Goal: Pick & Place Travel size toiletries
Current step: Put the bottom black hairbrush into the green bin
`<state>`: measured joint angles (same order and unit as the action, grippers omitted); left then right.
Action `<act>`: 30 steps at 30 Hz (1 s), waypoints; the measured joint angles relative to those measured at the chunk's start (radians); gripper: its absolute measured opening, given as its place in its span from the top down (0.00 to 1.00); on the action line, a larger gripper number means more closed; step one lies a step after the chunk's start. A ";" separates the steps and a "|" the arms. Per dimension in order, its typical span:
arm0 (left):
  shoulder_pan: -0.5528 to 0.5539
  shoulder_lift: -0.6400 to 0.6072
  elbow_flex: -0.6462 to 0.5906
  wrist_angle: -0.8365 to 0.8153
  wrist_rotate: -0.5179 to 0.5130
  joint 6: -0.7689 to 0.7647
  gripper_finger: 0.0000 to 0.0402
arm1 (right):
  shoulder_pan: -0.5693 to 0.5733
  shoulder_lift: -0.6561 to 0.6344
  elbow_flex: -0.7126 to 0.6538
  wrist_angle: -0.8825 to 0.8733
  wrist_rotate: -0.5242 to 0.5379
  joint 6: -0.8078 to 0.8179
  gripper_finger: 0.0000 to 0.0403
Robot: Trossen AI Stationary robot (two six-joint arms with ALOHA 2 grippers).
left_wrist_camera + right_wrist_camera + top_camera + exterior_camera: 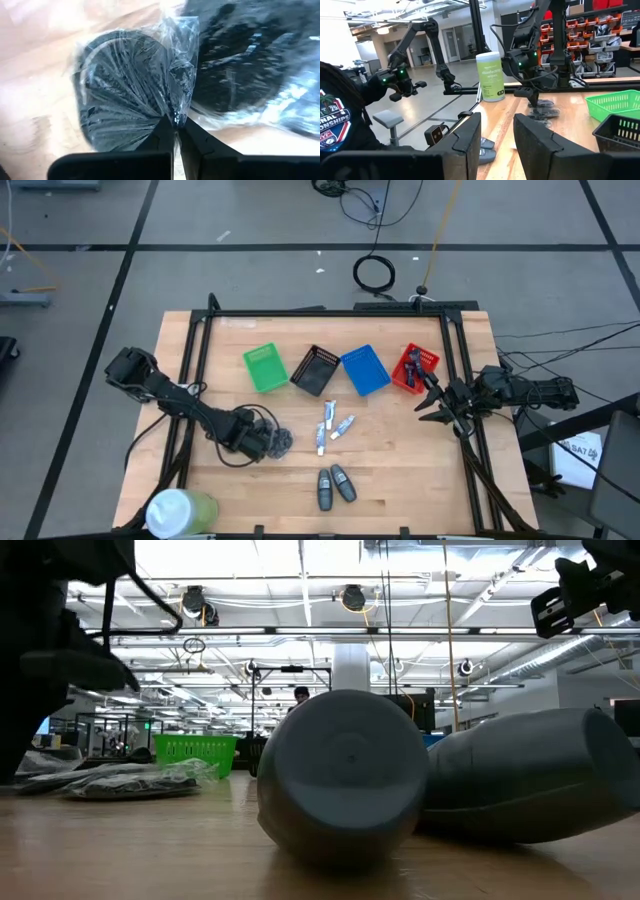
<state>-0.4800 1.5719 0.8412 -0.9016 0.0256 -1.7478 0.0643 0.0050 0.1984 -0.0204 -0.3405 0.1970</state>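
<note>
On plastic wrap [176, 95]: left fingers [167, 131].

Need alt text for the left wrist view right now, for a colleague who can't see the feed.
The left tool is shut, its fingertips pinching the clear plastic wrap of a round dark grey bundle lying on the wooden table. A second wrapped dark bundle lies right beside it.
</note>
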 joint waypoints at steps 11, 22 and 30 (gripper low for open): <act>-0.002 -0.001 0.076 -0.088 -0.011 0.063 0.99 | 0.000 0.000 0.000 0.000 0.000 0.000 0.74; 0.001 -0.003 0.369 -0.477 -0.352 0.114 0.99 | 0.000 0.000 0.000 0.000 0.001 -0.004 0.74; 0.145 -0.027 0.450 -0.518 -0.776 0.345 0.99 | 0.000 0.000 0.000 0.005 0.002 -0.002 0.74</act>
<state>-0.3351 1.5448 1.2907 -1.4194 -0.7504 -1.4031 0.0643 0.0048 0.1985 -0.0153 -0.3386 0.1951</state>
